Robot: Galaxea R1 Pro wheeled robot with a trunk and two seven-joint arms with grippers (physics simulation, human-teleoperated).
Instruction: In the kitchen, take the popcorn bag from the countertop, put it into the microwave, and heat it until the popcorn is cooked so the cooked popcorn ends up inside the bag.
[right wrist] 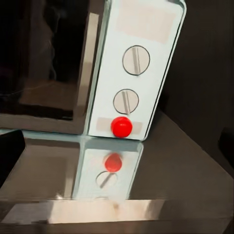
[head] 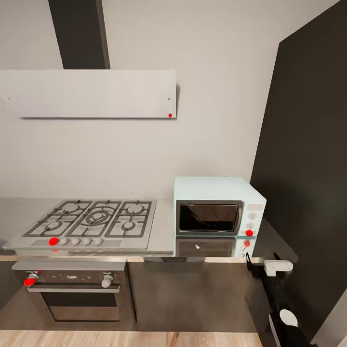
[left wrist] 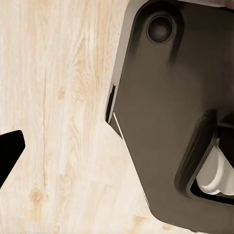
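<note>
The pale mint-blue microwave (head: 217, 207) stands on the steel countertop (head: 165, 226) with its dark glass door shut. Seen close in the right wrist view are its two round knobs (right wrist: 136, 60) and red dot (right wrist: 121, 126), mirrored in the glossy worktop (right wrist: 161, 185). My right gripper (head: 262, 264) hovers just in front of the microwave's right corner; its dark fingers (right wrist: 9, 153) sit at the picture's edges, open and empty. The left gripper (left wrist: 117, 151) hangs low over the floor, one finger (left wrist: 10, 150) showing far to the side. The popcorn bag and the popcorn are out of view.
A gas hob (head: 94, 219) lies left of the microwave under a white slanted hood (head: 89, 94). Below it is a steel oven (head: 79, 294). A tall dark cabinet (head: 308, 159) rises at the right. My own dark base (left wrist: 165, 122) stands on light wooden floor (left wrist: 58, 97).
</note>
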